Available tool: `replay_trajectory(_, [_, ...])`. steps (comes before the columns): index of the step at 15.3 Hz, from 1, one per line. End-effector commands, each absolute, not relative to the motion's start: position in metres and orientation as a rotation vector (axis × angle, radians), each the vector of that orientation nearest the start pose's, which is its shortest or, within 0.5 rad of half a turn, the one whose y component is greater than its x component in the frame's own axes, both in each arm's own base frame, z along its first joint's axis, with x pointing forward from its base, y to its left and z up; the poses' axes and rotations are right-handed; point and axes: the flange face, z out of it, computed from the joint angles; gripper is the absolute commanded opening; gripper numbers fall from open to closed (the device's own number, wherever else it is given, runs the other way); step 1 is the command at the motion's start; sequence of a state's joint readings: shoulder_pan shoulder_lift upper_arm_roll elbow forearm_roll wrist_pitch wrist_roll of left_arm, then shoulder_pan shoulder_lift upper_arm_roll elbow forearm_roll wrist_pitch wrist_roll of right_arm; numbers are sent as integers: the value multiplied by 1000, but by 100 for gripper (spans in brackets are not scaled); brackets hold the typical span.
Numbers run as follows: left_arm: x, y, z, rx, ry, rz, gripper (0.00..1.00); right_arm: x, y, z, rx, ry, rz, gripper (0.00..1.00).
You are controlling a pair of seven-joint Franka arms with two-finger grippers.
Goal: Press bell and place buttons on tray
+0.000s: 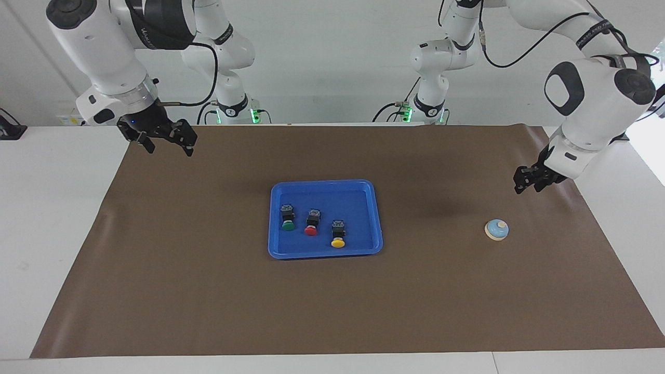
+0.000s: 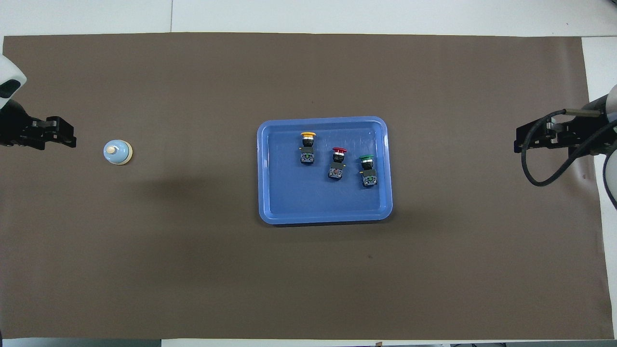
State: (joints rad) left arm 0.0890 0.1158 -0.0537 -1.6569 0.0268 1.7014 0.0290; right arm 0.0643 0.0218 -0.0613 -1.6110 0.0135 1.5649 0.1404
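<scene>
Buttons [image 1: 311,224] on tray [image 1: 324,187]; bell [image 1: 496,229] apart; no legible writing

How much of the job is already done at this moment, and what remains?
All three buttons, green, red and yellow, lie in the tray. Nothing is in hand: the left gripper hangs near the bell, the right gripper waits. Whether the bell was pressed cannot be told.

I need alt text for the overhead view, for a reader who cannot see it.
Three buttons, yellow, red and green, lie in a blue tray at the middle of a brown mat. A small bell sits toward the left arm's end, near the left gripper; the right gripper waits at its own end.
</scene>
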Motion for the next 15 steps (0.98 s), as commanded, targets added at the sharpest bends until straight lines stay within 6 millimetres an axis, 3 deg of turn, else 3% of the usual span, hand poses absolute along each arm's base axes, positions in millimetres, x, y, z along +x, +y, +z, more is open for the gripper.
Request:
replay_trajectory(1, [555, 20, 568, -3098, 14, 168, 100, 554, 1, 593, -3130, 229, 128, 100])
replay_trajectory(5, [551, 6, 568, -3120, 47, 204, 100, 554, 1, 593, -3130, 229, 128, 100])
replay_trajectory(10, [564, -16, 593, -3110, 146, 144, 100, 554, 1, 593, -3130, 229, 128, 100])
replay_trajectory(15, [565, -17, 598, -3102, 152, 148, 100, 554, 1, 593, -3130, 229, 128, 100])
